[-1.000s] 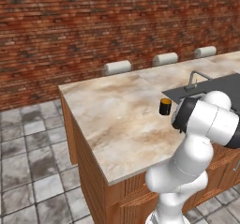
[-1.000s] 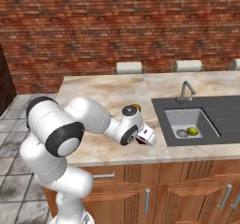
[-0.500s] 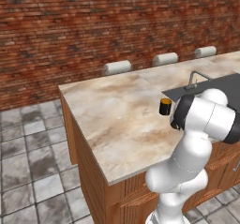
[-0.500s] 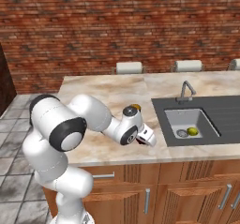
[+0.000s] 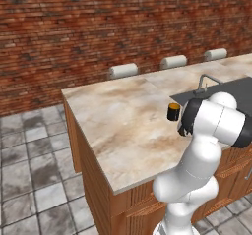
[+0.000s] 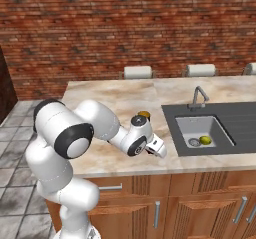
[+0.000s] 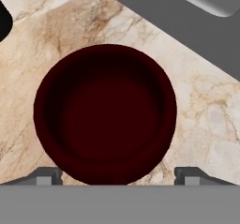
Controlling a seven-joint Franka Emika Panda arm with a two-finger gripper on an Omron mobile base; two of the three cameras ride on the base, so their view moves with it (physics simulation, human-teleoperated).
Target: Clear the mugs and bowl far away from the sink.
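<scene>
Marbled beige countertop [image 6: 107,95] carries the dark red rounded bowl [image 7: 105,121], which sits near the dark grey sink surround [image 7: 197,40]. I judge the pickup of this bowl is in hand. The 2-finger gripper [image 7: 117,176] hangs directly over it, fingertips [image 7: 46,176] spread wide on either side of the rim, holding nothing. Next it should lower and close. A black cylindrical mug [image 5: 173,111] stands nearby.

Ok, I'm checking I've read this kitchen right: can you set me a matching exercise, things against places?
Things:
1 black mug
2 dark red bowl
3 yellow-green ball
4 tap

Places:
A in the sink basin
B under the open pincer
C behind the basin
D on the counter, by the arm's wrist

Pairs: 1-D, 2-B, 3-A, 4-C
</scene>
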